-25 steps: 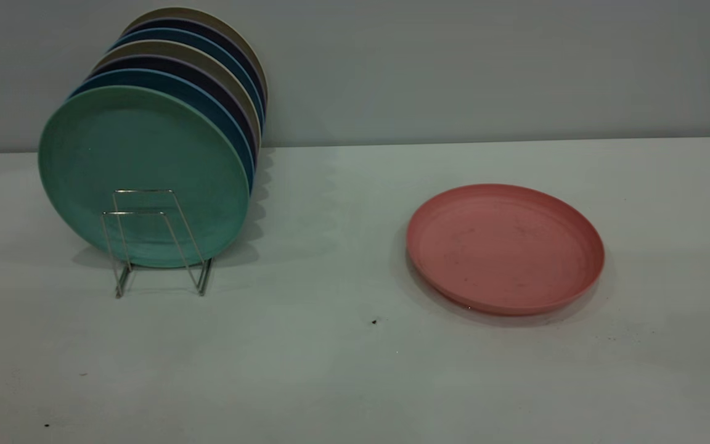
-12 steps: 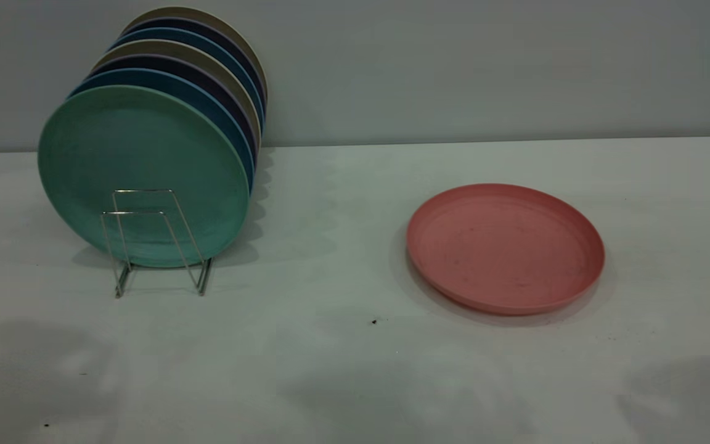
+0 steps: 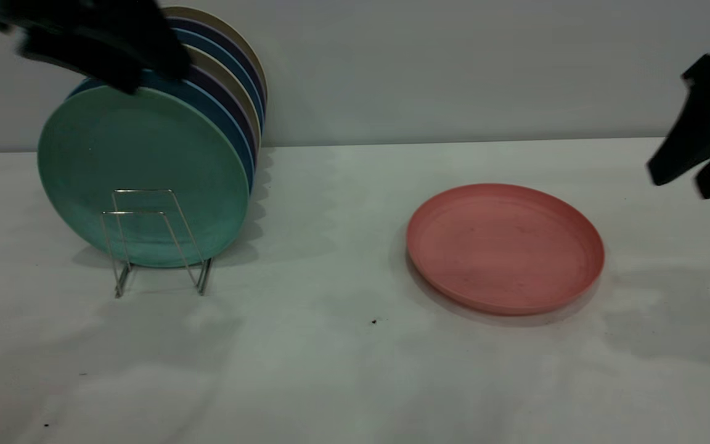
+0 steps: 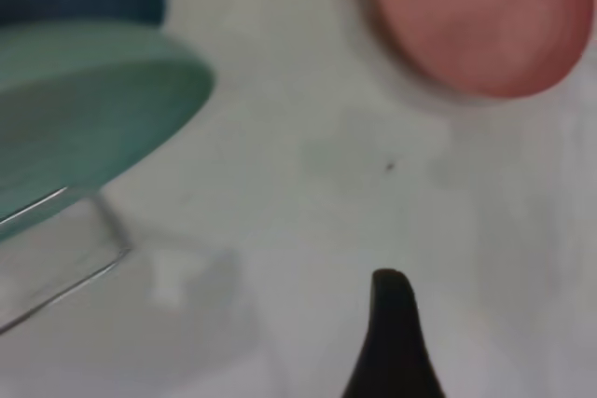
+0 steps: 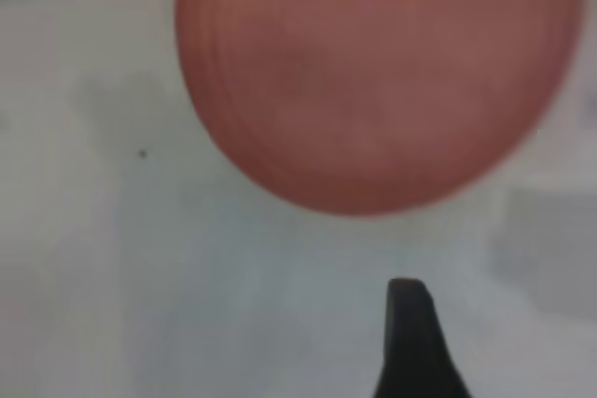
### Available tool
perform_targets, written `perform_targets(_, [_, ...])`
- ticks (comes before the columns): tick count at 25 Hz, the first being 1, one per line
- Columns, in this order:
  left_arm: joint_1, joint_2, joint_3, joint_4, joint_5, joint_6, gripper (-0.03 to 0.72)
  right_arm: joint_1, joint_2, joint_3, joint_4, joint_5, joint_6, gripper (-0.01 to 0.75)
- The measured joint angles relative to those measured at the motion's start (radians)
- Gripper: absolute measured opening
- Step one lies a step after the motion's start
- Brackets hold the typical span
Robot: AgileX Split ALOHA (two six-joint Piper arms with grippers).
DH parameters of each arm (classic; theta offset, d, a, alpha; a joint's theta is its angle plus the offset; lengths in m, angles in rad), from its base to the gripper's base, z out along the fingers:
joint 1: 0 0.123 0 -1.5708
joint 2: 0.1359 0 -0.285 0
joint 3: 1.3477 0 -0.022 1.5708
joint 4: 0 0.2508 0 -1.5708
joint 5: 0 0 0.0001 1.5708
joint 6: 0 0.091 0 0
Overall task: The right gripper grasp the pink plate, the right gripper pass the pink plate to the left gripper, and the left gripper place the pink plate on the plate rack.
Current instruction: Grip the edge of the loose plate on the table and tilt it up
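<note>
The pink plate (image 3: 506,246) lies flat on the white table, right of centre, and nothing touches it. It fills much of the upper part of the right wrist view (image 5: 373,72) and shows at an edge of the left wrist view (image 4: 476,16). My right gripper (image 3: 678,185) hangs at the right edge, above and to the right of the plate, open and empty; one of its fingers (image 5: 410,333) shows in the wrist view. The left gripper (image 3: 114,68) is a blurred black shape over the top of the racked plates. The plate rack (image 3: 133,213) stands at the left, its two front wire loops bare.
A teal-green plate (image 3: 145,154) stands upright at the front of the rack, with several blue, dark and beige plates (image 3: 232,80) behind it. The table (image 3: 330,370) stretches bare between rack and pink plate. A grey wall closes the back.
Both grippers have come into the exterior view: the left swept rightward over the racked plates, and the right moved down and inward from the right edge. The pink plate has not moved.
</note>
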Motion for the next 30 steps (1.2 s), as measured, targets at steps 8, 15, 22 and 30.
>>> perform_targets(8, [0.000,0.150,-0.022,-0.236,-0.032,0.136,0.583,-0.086,0.286,-0.159,0.199,0.036,-0.164,0.501])
perform_targets(15, [0.000,0.171,-0.022,-0.293,-0.042,0.188,0.582,-0.104,0.506,-0.325,0.238,0.126,-0.175,0.501])
perform_targets(22, [0.000,0.171,-0.022,-0.295,-0.042,0.191,0.582,-0.104,0.616,-0.410,0.290,0.166,-0.175,0.498])
perform_targets(30, [0.000,0.171,-0.022,-0.295,-0.050,0.191,0.582,-0.097,0.667,-0.419,0.381,0.217,-0.203,0.457])
